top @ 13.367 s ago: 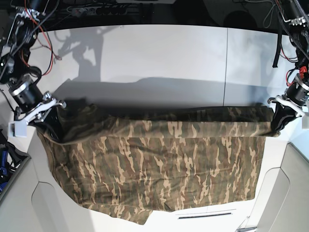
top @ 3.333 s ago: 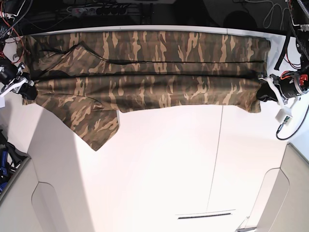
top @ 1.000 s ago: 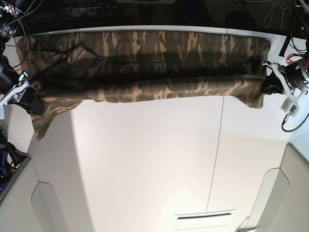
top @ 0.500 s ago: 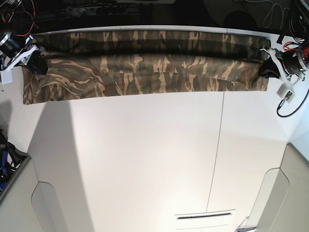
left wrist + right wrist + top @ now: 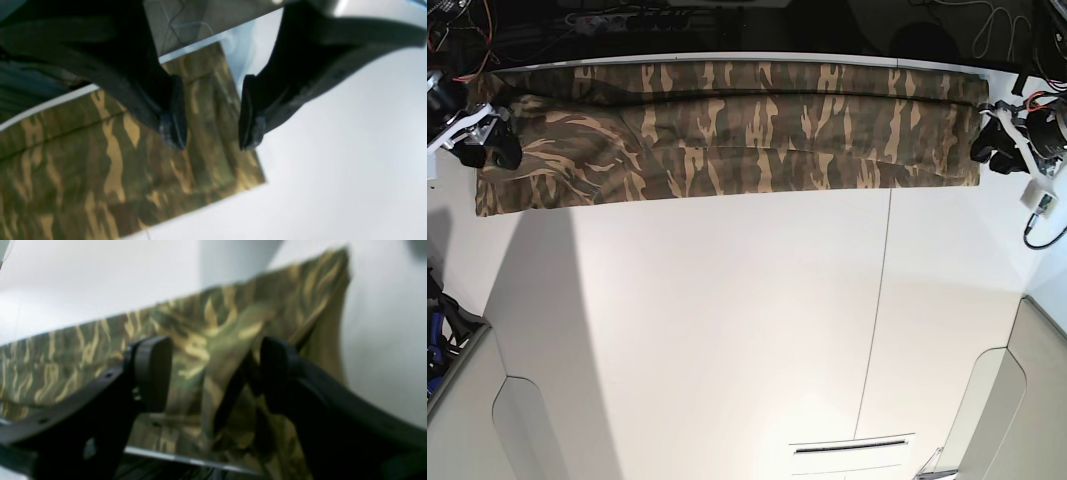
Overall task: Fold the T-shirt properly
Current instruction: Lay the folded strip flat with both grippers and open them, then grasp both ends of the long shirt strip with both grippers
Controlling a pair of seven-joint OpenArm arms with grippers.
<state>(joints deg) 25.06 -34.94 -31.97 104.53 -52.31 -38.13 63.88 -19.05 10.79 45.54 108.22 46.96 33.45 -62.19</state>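
Base view: the T-shirt lies as a long folded band along the far edge of the white surface, one lengthwise fold done, crosswise folds apparently left.

Left wrist view: the left gripper has its fingers apart above the shirt's end corner.

Right wrist view: the right gripper has its fingers spread wide, cloth beneath, nothing clamped.

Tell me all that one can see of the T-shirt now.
The T-shirt is soft fabric in a camouflage print of brown, tan, olive and dark patches. It lies folded into a long, flat band along the far edge of the white table, layers overlapping lengthwise. The left gripper and the right gripper stand open over its two ends, with cloth showing between the jaws. Whether they touch it is unclear. No collar or label shows.
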